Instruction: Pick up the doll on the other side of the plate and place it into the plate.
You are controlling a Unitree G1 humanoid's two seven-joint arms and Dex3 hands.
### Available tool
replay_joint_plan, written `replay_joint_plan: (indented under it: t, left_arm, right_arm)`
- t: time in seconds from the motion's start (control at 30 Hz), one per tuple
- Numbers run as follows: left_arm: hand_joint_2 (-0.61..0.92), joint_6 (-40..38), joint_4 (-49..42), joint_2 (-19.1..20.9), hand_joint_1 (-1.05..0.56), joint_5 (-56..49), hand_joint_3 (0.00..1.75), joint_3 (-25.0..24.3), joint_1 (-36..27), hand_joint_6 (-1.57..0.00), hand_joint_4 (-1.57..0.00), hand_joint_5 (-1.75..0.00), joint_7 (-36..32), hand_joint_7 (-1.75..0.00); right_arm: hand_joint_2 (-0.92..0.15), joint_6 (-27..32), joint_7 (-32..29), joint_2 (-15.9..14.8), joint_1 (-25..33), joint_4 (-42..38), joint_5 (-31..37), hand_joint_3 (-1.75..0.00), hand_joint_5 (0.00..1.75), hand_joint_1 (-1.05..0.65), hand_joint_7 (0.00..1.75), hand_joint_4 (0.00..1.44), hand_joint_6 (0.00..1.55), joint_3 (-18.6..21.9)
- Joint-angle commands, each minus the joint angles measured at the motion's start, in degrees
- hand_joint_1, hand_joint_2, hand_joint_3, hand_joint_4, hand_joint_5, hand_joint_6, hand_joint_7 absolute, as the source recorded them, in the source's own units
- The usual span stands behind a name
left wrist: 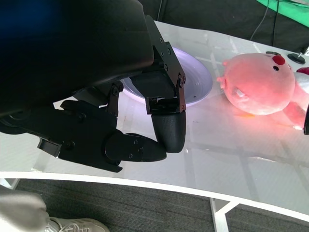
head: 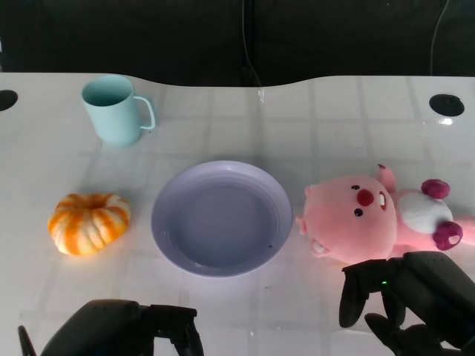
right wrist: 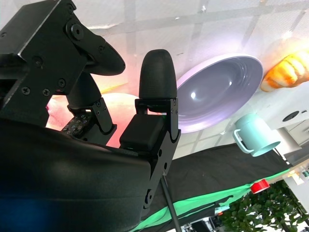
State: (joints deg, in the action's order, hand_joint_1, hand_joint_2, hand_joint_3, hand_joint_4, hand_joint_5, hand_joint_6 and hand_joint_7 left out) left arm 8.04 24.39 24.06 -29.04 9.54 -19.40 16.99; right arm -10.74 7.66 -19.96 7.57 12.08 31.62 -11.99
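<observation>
Plate: You have a round lavender plate (head: 221,218) near the middle of the white bench (head: 326,119). Nothing lies in it.

Cup: A pale blue cup (head: 113,110) stands upright toward the far left corner, its handle turned to the right. Its inside looks bare from the head view.

Doll: The pink plush doll (head: 378,217) lies on the bench just right of the plate, its face turned up, the top of its head close to the plate's rim. Whether it touches the rim, you cannot tell. It has darker pink paws and a white belly.

Pumpkin: An orange and white striped pumpkin (head: 88,222) sits on the left side of the plate, apart from it.

Right hand: Your right hand (head: 404,300) is at the near edge, just on the near side of the doll, fingers apart and holding nothing.

Left hand: Your left hand (head: 126,330) sits low at the near edge, left of the plate, fingers curled inward with nothing between them.

In the way: Nothing stands between the doll and the plate.
</observation>
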Motion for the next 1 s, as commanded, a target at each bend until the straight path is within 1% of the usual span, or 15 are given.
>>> replay_joint_plan:
  t: [0.03,0.23,0.4,0.6,0.8,0.83,0.9,0.93,1.0]
  left_arm:
    - [0.92,0.2,-0.3,1.0,-0.30,0.0,0.26,-0.5,-0.2,-0.75,-0.72,-1.41,0.0,-1.04]
    - [0.92,0.6,-1.0,1.1,-0.30,0.4,0.26,-0.5,0.2,-0.75,-0.72,-1.40,-0.1,-1.05]
    - [0.92,1.2,-1.6,1.3,-0.30,0.5,0.26,-0.7,0.3,-0.75,-0.72,-1.40,-0.2,-1.03]
    - [0.92,2.1,-2.5,1.2,-0.30,0.9,0.26,-1.1,0.6,-0.76,-0.74,-1.39,-0.5,-1.02]
    - [0.92,1.5,-2.3,0.9,-0.29,1.7,0.26,-1.2,1.0,-0.76,-0.73,-1.44,0.1,-1.02]
    - [0.92,1.5,-2.2,0.9,-0.29,1.9,0.26,-1.3,1.0,-0.76,-0.73,-1.44,0.1,-1.02]
    - [0.92,2.0,-2.6,0.9,-0.28,1.8,0.26,-1.2,1.4,-0.76,-0.73,-1.45,-0.3,-1.02]
    - [0.92,2.1,-2.8,1.0,-0.29,1.7,0.26,-1.1,1.5,-0.76,-0.73,-1.46,-0.4,-1.02]
    - [0.92,1.7,-3.1,0.9,-0.29,1.7,0.27,-1.0,2.1,-0.76,-0.72,-1.49,-0.2,-1.03]
  right_arm:
    - [-0.15,0.2,-0.5,-0.8,-0.3,-0.2,0.5,-1.40,1.57,0.01,1.03,0.99,1.03,0.5]
    - [-0.16,-0.9,-1.1,-0.6,-0.7,-1.0,0.5,-1.38,1.54,0.00,1.03,1.01,1.04,0.5]
    - [-0.16,-0.7,-1.0,-0.6,-0.8,-1.2,0.7,-1.38,1.55,0.00,1.03,1.01,1.04,0.3]
    - [-0.17,-0.7,-0.9,-0.6,-1.3,-1.3,1.1,-1.35,1.51,-0.03,1.01,1.03,1.05,0.1]
    - [-0.19,-1.0,-0.8,-0.7,-1.8,-1.5,0.3,-1.33,1.52,-0.01,0.98,1.02,1.05,0.4]
    - [-0.21,-0.7,-0.6,-0.7,-1.7,-1.1,0.1,-1.31,1.53,0.00,0.97,1.01,1.04,0.5]
    - [-0.29,-0.5,-0.3,-0.5,-1.9,-0.8,-0.7,-1.20,1.48,0.02,0.92,0.97,1.01,0.8]
    - [-0.34,-0.5,-0.3,-0.4,-2.0,-0.9,-1.1,-1.11,1.43,0.01,0.88,0.95,1.00,0.9]
    - [-0.39,-1.1,-0.4,-0.1,-2.6,-1.2,-2.8,-1.01,1.38,0.01,0.83,0.93,0.98,1.4]
